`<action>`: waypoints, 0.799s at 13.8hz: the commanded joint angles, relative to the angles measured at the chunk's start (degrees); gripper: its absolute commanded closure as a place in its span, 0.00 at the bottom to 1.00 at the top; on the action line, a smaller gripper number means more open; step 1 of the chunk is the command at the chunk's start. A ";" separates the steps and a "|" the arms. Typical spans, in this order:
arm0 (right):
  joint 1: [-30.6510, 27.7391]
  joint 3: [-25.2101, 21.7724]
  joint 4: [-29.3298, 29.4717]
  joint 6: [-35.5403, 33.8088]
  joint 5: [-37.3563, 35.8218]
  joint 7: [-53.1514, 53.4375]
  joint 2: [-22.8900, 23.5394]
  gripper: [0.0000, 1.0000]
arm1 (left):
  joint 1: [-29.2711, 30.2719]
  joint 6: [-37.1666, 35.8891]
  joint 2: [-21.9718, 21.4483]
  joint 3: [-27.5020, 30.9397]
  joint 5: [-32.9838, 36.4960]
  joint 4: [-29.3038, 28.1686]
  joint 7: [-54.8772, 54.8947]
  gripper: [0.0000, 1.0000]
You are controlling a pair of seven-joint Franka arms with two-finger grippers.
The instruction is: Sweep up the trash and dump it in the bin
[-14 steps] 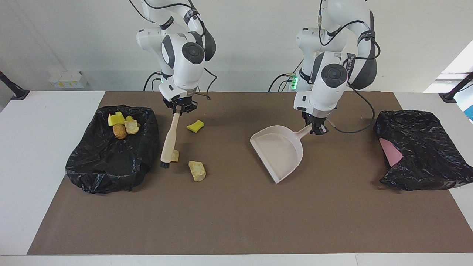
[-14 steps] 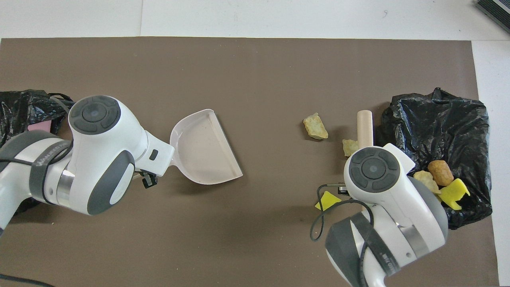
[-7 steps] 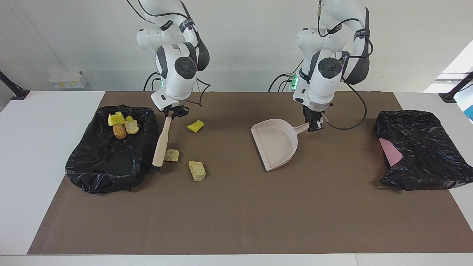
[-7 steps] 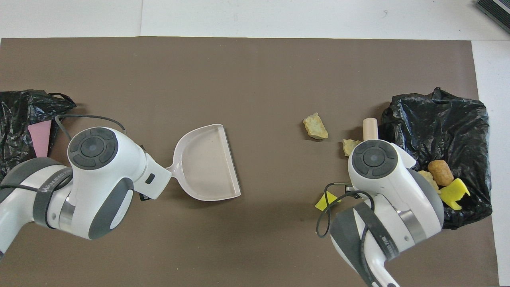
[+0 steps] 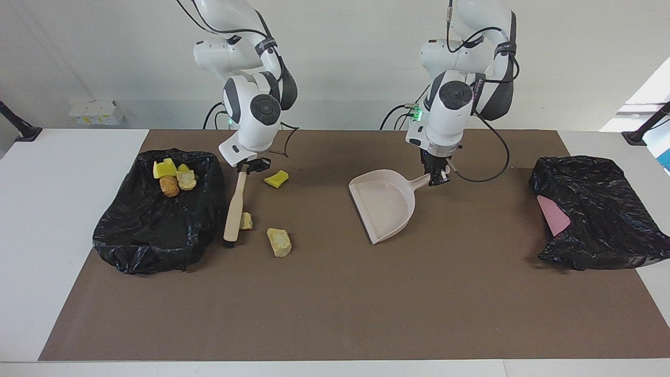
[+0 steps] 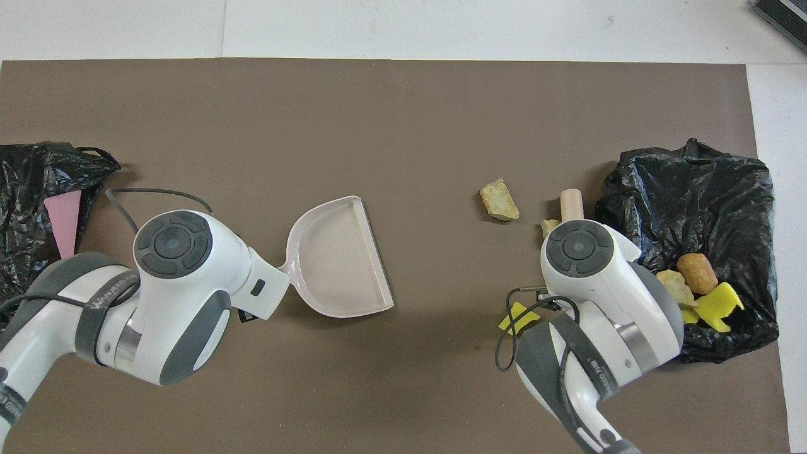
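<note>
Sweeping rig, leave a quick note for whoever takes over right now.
Right tool: shut on the brush, bristles down on the mat beside a small tan chunk.
Left tool: shut on the dustpan, which is empty, mid-mat.
Done: no chunk is in the dustpan yet.
Left: three chunks loose on the mat, including a tan lump and a yellow sponge piece; several more lie on the black bag beside the brush.
</note>
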 commanded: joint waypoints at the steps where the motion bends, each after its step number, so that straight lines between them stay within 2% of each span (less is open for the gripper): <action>1: -0.07 0.80 5.93 0.52 -0.01 -3.06 5.10 1.00 | -1.35 3.27 -0.08 0.56 1.01 -0.95 -2.12 1.00; 5: 1.42 0.80 10.61 2.27 3.67 -8.77 8.10 1.00 | -2.14 4.68 -0.08 0.48 1.01 -0.95 -2.29 1.00; 11: 9.06 0.89 9.83 1.93 10.97 -14.57 6.35 1.00 | -4.34 6.17 1.59 0.48 1.01 -0.95 -11.00 1.00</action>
